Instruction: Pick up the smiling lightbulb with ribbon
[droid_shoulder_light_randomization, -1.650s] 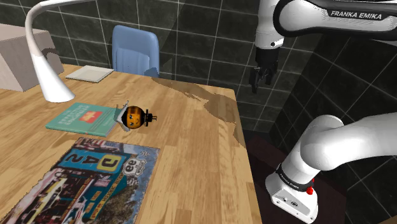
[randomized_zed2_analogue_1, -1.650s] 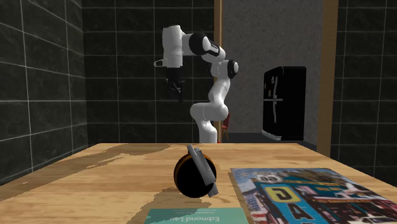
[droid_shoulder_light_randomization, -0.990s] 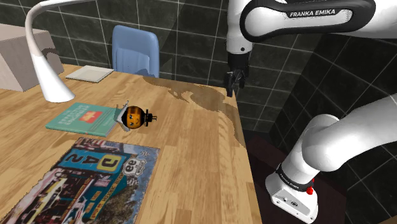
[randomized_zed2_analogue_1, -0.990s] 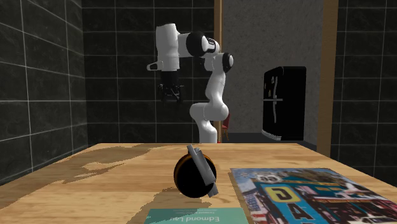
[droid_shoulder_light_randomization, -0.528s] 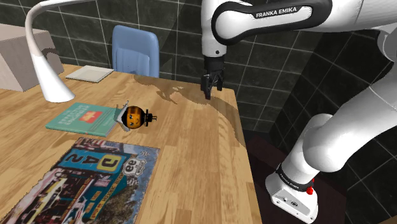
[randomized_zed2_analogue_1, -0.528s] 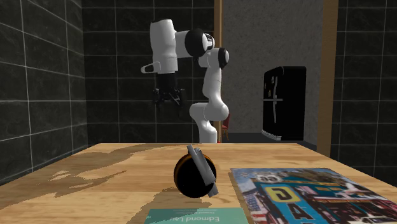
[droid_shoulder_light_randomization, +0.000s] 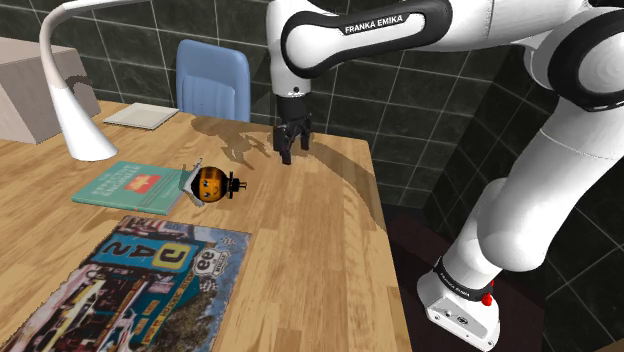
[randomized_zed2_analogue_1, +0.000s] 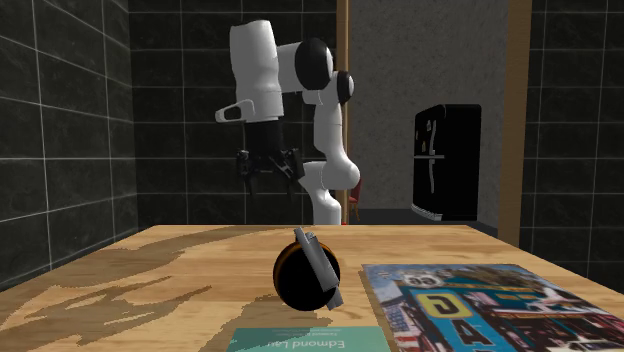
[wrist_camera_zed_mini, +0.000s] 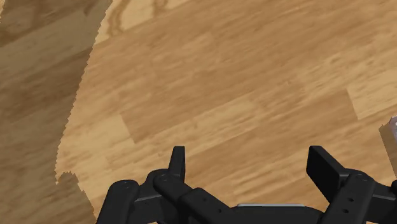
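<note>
Shoulder view: bulb (droid_shoulder_light_randomization: 212, 183) lies on the table (droid_shoulder_light_randomization: 320, 260) at the book's (droid_shoulder_light_randomization: 128, 186) corner. The gripper (droid_shoulder_light_randomization: 289, 150) hangs over the table, well apart from the bulb, toward this view's right.
Second exterior view: bulb (randomized_zed2_analogue_1: 307, 270) on its side, untouched. Gripper (randomized_zed2_analogue_1: 268, 170) high behind it.
Wrist view: fingers (wrist_camera_zed_mini: 177, 162) spread, nothing between them, bare wood below.
Progress: approach under way. The rest of the approach, closing and lift are all left.

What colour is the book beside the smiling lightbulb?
The book is teal with a red cover patch; shoulder view shows it best.
</note>
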